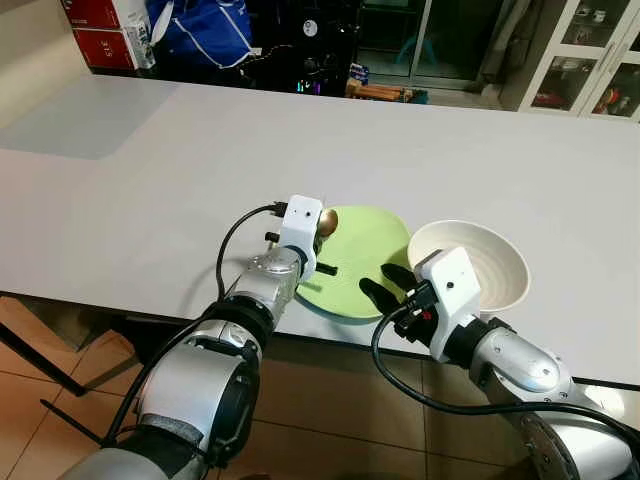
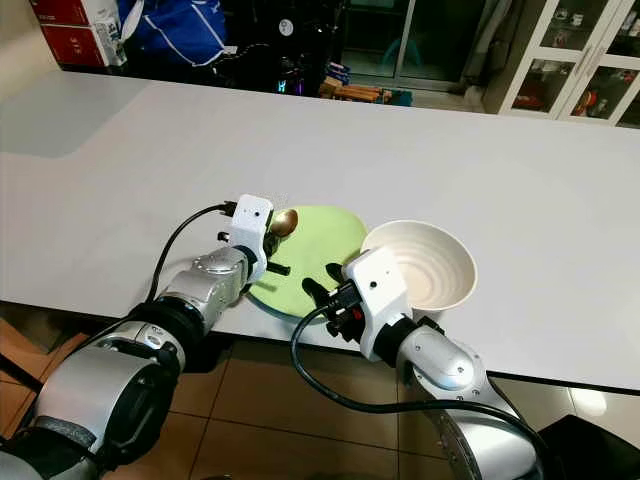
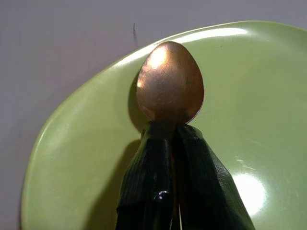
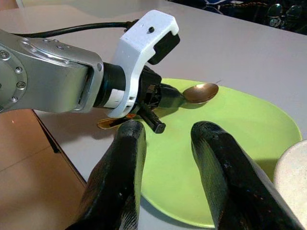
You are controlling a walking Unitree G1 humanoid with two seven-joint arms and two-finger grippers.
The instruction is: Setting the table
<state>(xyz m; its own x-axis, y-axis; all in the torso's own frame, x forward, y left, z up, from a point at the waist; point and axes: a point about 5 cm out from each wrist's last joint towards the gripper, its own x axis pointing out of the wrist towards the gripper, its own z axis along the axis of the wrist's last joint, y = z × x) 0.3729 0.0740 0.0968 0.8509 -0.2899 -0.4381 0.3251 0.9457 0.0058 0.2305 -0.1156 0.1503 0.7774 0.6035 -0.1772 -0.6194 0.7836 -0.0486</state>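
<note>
A green plate [image 1: 365, 262] lies near the white table's front edge, with a white ribbed bowl [image 1: 480, 262] touching its right side. My left gripper [image 3: 172, 132] is shut on a copper spoon [image 3: 169, 82], holding it by the neck with the spoon's bowl [image 1: 327, 221] over the plate's far left rim. The spoon's handle [image 4: 111, 123] sticks out behind the fingers. My right gripper [image 4: 165, 136] is open and empty, hovering over the plate's near edge [image 1: 385, 285], just left of the white bowl.
The white table [image 1: 200, 150] stretches wide to the left and far side. Beyond its far edge are red boxes [image 1: 100, 30], a blue bag [image 1: 205, 30] and a glass cabinet [image 1: 590, 55]. Tiled floor [image 1: 60, 380] lies below the near edge.
</note>
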